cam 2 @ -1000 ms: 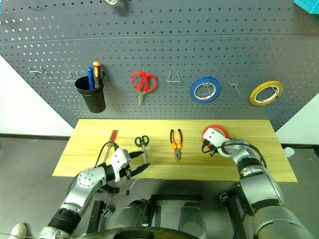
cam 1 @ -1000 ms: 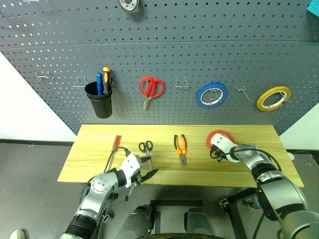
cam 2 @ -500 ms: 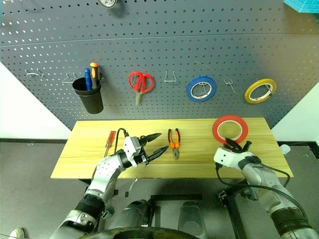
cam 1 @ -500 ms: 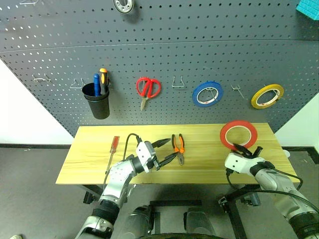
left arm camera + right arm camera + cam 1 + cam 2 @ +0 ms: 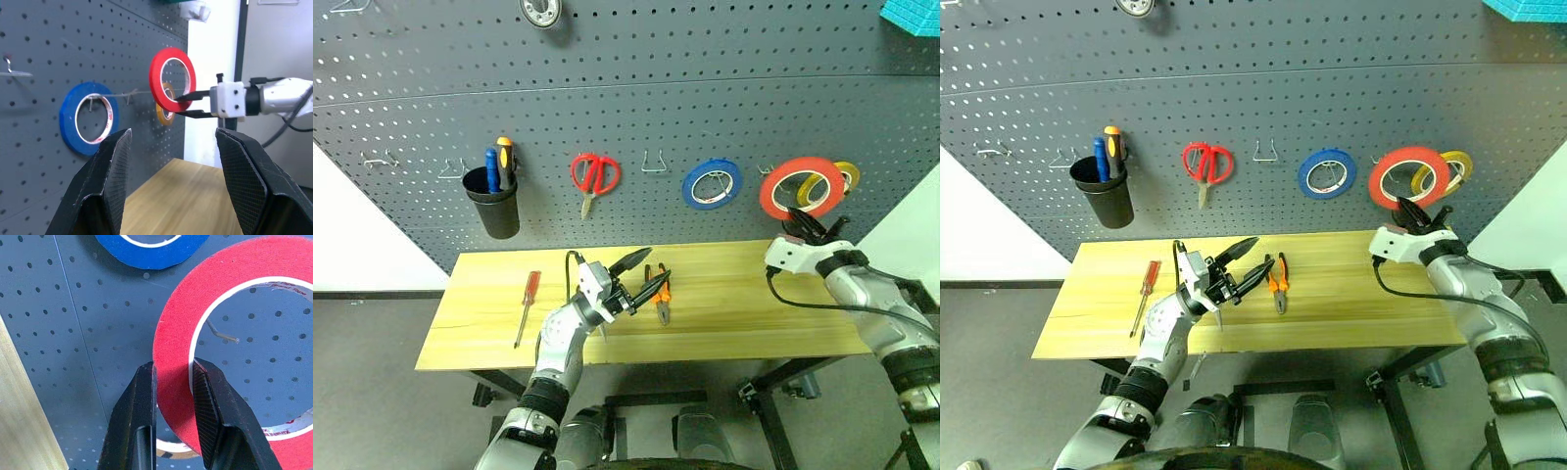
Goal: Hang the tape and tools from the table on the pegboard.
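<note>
My right gripper [image 5: 811, 223] is shut on the lower edge of the red tape [image 5: 802, 163] and holds the roll upright in front of the pegboard [image 5: 705, 108]. The roll hangs between the blue and yellow rolls, with a wire hook [image 5: 222, 335] showing through its hole. The left gripper [image 5: 660, 262] is open and holds nothing, raised over the table [image 5: 754, 313] beside the orange-and-black pliers [image 5: 663, 294]. Further left on the table lies the red-handled screwdriver [image 5: 529, 299]. The small scissors are largely hidden under my left arm.
On the pegboard hang a black cup [image 5: 491, 206] with blue and yellow-handled screwdrivers, red-handled scissors [image 5: 594, 176], a blue roll [image 5: 712, 183] and a yellow roll [image 5: 845, 174] partly behind the red tape. Bare hooks [image 5: 654, 162] sit between the scissors and the blue roll.
The right gripper has lifted the red tape from just above the table up to the pegboard beside the yellow roll. The left gripper rose and stayed open. The camera view shifted.
</note>
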{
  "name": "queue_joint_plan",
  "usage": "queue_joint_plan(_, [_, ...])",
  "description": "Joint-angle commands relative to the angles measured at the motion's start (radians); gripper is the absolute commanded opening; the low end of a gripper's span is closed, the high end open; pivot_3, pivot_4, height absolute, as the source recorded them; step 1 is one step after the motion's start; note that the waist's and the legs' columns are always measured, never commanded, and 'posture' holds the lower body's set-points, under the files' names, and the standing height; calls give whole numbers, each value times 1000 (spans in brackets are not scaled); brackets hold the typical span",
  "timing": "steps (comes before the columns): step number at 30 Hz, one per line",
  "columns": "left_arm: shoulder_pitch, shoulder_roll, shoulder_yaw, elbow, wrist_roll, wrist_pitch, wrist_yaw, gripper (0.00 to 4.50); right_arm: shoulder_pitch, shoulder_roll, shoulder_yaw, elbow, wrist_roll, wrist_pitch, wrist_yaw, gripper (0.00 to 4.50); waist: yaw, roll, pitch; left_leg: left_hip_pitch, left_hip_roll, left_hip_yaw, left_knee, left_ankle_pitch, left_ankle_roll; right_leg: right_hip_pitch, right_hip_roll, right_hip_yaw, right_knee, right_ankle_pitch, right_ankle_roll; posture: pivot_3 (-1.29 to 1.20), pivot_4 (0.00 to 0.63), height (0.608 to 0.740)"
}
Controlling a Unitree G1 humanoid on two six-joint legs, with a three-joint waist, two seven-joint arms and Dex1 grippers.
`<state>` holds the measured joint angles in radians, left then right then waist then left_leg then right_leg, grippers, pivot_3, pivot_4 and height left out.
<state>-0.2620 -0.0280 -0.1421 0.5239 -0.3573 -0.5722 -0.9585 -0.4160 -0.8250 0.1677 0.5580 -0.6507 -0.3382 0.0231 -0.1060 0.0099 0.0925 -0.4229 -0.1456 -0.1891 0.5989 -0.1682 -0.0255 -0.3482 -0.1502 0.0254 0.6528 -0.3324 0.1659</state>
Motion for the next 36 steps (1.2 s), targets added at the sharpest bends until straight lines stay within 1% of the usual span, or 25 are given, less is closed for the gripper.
queue_joint_plan(1, [7, -1, 10, -47, -10, 10, 1, 2871, -93, 14, 24, 105, 32, -59, 40, 666, -4, 0, 0, 1, 0, 0, 0, 0, 0, 2, 0, 0, 0, 0, 0, -157, 39, 740])
queue_joint_plan(4, [13, 4, 13, -58, -7, 17, 7, 2871, -147, 30, 52, 197, 35, -98, 54, 666, -6, 0, 0, 6, 0, -1, 0, 0, 0, 6, 0, 0, 0, 0, 0, -151, 38, 740])
queue_joint_plan(6, [19, 10, 16, -68, -8, 22, 11, 2871, -180, 41, 63, 245, 48, -121, 72, 1395, -10, 0, 0, 8, 0, -2, 0, 0, 0, 8, 0, 0, -1, 0, 0, -138, 39, 740])
queue_joint_plan(7, [23, 13, 18, -74, -11, 26, 12, 2871, -190, 43, 67, 260, 51, -131, 74, 1573, -13, 0, 0, 8, 0, -2, 0, 0, 0, 9, 0, 0, -1, 0, 0, -135, 40, 740])
queue_joint_plan(9, [31, 16, 22, -85, -15, 32, 15, 2871, -198, 42, 75, 274, 52, -149, 71, 2228, -14, 0, 0, 9, 0, -3, 0, 0, 0, 10, 0, 0, -1, 0, 0, -130, 43, 740])
queue_joint_plan(11, [41, 21, 27, -95, -15, 35, 20, 2871, -184, 40, 82, 262, 52, -164, 72, 2929, -14, 0, 0, 9, 0, -3, 0, 0, 0, 10, 0, 0, -1, 0, 0, -127, 47, 740])
queue_joint_plan(14, [57, 29, 33, -109, -9, 45, 35, 2871, -128, 52, 85, 200, 87, -193, 126, 3835, -13, 0, 0, 9, 0, -3, 0, 0, 0, 9, 0, 0, -1, 0, 0, -129, 54, 740])
queue_joint_plan(17, [68, 48, 35, -115, 21, 78, 80, 2871, -42, 80, 89, 93, 151, -199, 221, 3835, -12, -1, 1, 10, 0, -4, -1, 0, 0, 9, 0, 0, -1, 0, 0, -134, 62, 740])
queue_joint_plan(20, [60, 106, 18, -99, 116, 215, 184, 2871, 58, 144, 98, -36, 243, -129, 352, 3835, -15, -2, 1, 11, 0, -4, -1, 0, 0, 9, 0, 0, -1, 0, 0, -139, 68, 740])
queue_joint_plan(23, [66, 173, 11, -92, 175, 337, 228, 2871, 120, 248, 99, -136, 319, 37, 445, 3835, -18, -3, 2, 13, 1, -4, -1, 0, 0, 9, 1, 0, -1, 0, 0, -141, 74, 740])
queue_joint_plan(25, [66, 216, -1, -70, 259, 350, 293, 2871, 138, 317, 95, -185, 362, 166, 492, 3835, -18, -4, 2, 13, 1, -5, -1, -1, 0, 9, 1, 0, -1, 0, 0, -136, 79, 740])
queue_joint_plan(29, [68, 274, 7, -56, 338, 463, 397, 2871, 118, 442, 93, -232, 418, 411, 548, 3835, -9, -4, 3, 14, 1, -8, -1, -1, -2, 9, 1, 0, 0, 0, -1, -125, 89, 740])
queue_joint_plan(32, [85, 324, 19, -60, 348, 465, 389, 2871, 76, 534, 100, -215, 449, 604, 570, 4458, 9, -5, 5, 14, 0, -8, -2, -2, -3, 8, 1, 0, 0, 0, -1, -105, 104, 740])
queue_joint_plan(35, [110, 358, 41, -85, 308, 471, 348, 2871, 31, 611, 102, -176, 450, 752, 536, 4485, 11, -4, 5, 14, 1, -9, -6, -2, -3, 5, 1, 1, 0, -1, -2, -89, 120, 740])
queue_joint_plan(36, [120, 368, 49, -93, 296, 470, 336, 2871, 10, 644, 85, -156, 462, 804, 511, 4485, 14, -4, 7, 14, 1, -9, -8, -2, -3, 4, 1, 1, 0, -1, -3, -86, 123, 740])
